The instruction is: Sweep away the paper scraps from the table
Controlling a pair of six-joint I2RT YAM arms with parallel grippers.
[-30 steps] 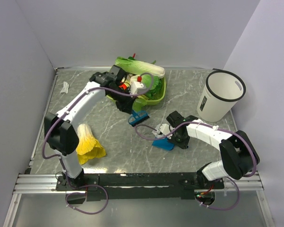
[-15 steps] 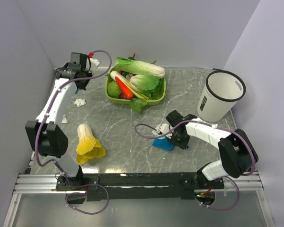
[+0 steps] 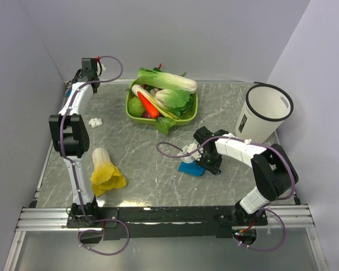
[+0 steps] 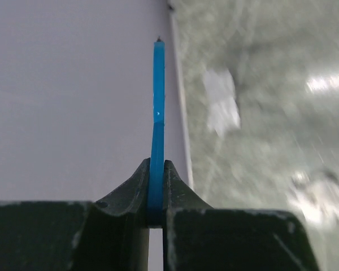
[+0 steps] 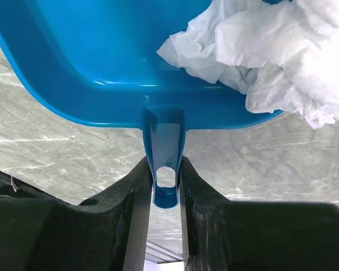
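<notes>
Right wrist shows paper scraps (image 5: pixel 271 51) in dustpan (image 5: pixel 96 62) beyond jaws.

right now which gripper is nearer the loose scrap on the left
Left. The left gripper is a short way beyond the scrap; the right gripper is far off to its right.

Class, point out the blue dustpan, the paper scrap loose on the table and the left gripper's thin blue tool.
blue dustpan (image 5: pixel 96 56): right wrist view, inside of the pan.
loose paper scrap (image 3: pixel 94 121): top external view, its middle.
thin blue tool (image 4: pixel 157 113): left wrist view, its narrow edge.
</notes>
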